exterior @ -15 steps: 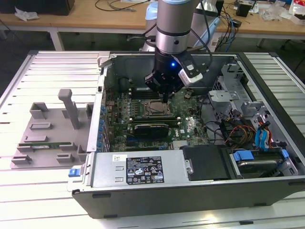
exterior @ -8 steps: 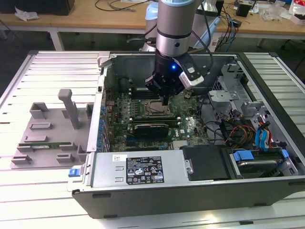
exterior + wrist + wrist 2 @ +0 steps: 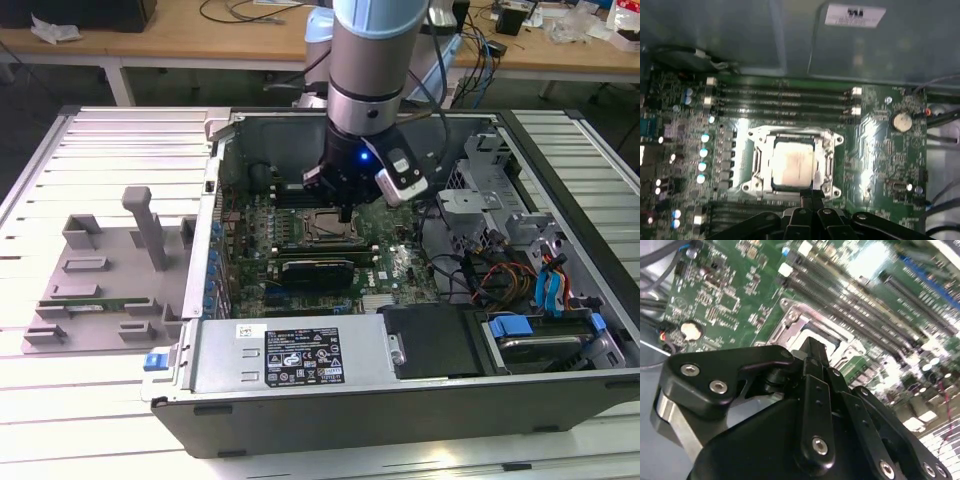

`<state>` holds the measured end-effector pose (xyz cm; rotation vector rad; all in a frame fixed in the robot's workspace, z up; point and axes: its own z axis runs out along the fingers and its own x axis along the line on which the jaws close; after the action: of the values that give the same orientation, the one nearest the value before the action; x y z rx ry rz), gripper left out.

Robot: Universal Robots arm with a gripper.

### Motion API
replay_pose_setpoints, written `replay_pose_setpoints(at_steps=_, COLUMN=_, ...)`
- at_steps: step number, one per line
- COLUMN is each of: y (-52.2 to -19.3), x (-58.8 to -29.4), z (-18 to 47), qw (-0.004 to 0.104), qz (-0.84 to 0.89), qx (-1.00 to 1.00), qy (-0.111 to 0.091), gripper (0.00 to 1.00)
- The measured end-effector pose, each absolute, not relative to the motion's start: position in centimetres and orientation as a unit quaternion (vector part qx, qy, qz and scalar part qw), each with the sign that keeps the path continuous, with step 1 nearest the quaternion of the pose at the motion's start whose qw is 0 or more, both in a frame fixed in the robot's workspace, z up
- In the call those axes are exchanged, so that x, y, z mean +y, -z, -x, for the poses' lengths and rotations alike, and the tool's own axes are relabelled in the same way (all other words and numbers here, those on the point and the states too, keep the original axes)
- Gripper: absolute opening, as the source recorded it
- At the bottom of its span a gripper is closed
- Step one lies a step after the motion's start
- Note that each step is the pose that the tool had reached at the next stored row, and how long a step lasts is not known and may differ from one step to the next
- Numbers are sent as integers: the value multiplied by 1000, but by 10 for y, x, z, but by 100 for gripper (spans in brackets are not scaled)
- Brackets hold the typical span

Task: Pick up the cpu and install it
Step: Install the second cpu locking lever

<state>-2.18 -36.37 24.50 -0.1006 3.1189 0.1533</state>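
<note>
- Off on the exterior view's left, the grey plastic tray (image 3: 100, 285) sat on the slatted table (image 3: 60, 170), well apart from the action.
- Centre stage, the gripper (image 3: 345, 213) hung inside the open computer case (image 3: 400, 400), just over the motherboard (image 3: 375, 225).
- Its fingers (image 3: 811, 199) looked pinched together, holding nothing that could be made out.
- The cpu (image 3: 792, 165) lay flat inside the metal socket frame (image 3: 752, 165) in the first wrist view, just beside the fingertips.
- By my call, placement looked done; seating was the step in hand, calling for a clean, straight press down on the chip.
</note>
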Motion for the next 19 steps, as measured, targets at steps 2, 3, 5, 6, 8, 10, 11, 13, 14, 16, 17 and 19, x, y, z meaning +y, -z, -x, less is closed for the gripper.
replay_pose_setpoints(at_steps=2, y=-245, x=-370, z=25, qw=9, qz=32, qx=998, qy=-49, gripper=11)
replay_pose_setpoints(at_steps=3, y=-244, x=-373, z=28, qw=9, qz=32, qx=998, qy=-49, gripper=11)
replay_pose_setpoints(at_steps=5, y=-243, x=-379, z=34, qw=9, qz=32, qx=998, qy=-49, gripper=11)
replay_pose_setpoints(at_steps=6, y=-242, x=-383, z=40, qw=9, qz=32, qx=998, qy=-52, gripper=11)
replay_pose_setpoints(at_steps=8, y=-239, x=-384, z=45, qw=9, qz=32, qx=998, qy=-54, gripper=11)
replay_pose_setpoints(at_steps=10, y=-236, x=-384, z=48, qw=9, qz=32, qx=998, qy=-54, gripper=11)
replay_pose_setpoints(at_steps=11, y=-234, x=-384, z=50, qw=9, qz=32, qx=998, qy=-54, gripper=11)
replay_pose_setpoints(at_steps=13, y=-230, x=-384, z=54, qw=9, qz=32, qx=998, qy=-55, gripper=11)
replay_pose_setpoints(at_steps=14, y=-229, x=-384, z=54, qw=9, qz=32, qx=998, qy=-55, gripper=11)
replay_pose_setpoints(at_steps=16, y=-227, x=-384, z=56, qw=9, qz=32, qx=998, qy=-55, gripper=11)
replay_pose_setpoints(at_steps=17, y=-226, x=-384, z=56, qw=9, qz=32, qx=998, qy=-54, gripper=11)
replay_pose_setpoints(at_steps=19, y=-225, x=-384, z=57, qw=9, qz=32, qx=998, qy=-54, gripper=11)
